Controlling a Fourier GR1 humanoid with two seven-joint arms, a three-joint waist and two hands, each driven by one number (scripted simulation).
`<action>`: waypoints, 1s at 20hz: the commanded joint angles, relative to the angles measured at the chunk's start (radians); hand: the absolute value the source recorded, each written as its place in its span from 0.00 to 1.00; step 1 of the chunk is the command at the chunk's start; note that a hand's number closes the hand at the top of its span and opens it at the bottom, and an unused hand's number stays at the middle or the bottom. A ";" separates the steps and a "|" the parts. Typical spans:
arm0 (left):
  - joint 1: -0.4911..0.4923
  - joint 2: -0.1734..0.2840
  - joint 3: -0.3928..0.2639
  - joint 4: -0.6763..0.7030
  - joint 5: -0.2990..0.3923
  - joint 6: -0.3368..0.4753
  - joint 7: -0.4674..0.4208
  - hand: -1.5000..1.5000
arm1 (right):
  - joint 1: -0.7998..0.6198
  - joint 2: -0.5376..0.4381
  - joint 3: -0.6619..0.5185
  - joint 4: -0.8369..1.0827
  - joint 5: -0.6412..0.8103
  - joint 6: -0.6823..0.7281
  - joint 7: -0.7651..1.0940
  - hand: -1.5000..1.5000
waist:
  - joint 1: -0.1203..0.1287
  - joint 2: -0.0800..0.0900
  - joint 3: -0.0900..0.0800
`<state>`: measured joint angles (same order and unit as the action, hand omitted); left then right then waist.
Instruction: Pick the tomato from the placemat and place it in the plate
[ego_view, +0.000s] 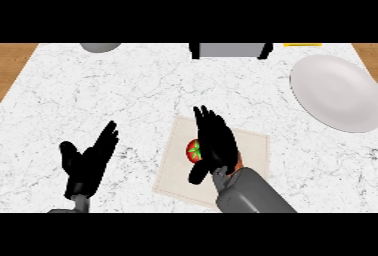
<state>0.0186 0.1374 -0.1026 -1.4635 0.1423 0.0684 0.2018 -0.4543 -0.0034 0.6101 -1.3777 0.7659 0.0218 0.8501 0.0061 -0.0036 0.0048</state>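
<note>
A red tomato (193, 150) with a green stem lies on a beige placemat (251, 145) in the lower middle of the counter. My right hand (215, 141) hovers over it with straight fingers pointing away, covering the tomato's right side; the thumb hangs below it. The hand is open and whether it touches the tomato cannot be told. A white plate (336, 92) lies at the far right of the counter. My left hand (89, 159) rests open at the lower left, fingers up, holding nothing.
A grey round object (100, 47) sits at the counter's back edge on the left. A grey box with black sides (230, 50) stands at the back middle. Wooden floor (15, 62) shows beyond the counter's left edge.
</note>
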 joint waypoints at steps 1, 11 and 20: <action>0.041 -0.016 -0.036 -0.080 -0.029 0.020 0.080 0.50 | 0.005 0.003 -0.036 0.084 -0.012 -0.018 -0.074 0.00 | 0.001 0.003 -0.005; 0.013 0.013 0.029 -0.029 -0.002 -0.042 0.070 0.50 | -0.018 -0.034 0.027 0.155 0.008 0.035 -0.167 1.00 | -0.002 0.003 -0.005; -0.036 -0.052 0.023 0.055 -0.053 0.001 0.024 0.50 | -0.026 -0.012 0.052 0.159 0.142 -0.104 -0.175 1.00 | -0.006 0.004 -0.005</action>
<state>0.0041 0.1094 -0.0746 -1.4602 0.1030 0.0582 0.2285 -0.4975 -0.0116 0.6679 -1.2124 0.8382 -0.0130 0.7133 0.0044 -0.0047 0.0037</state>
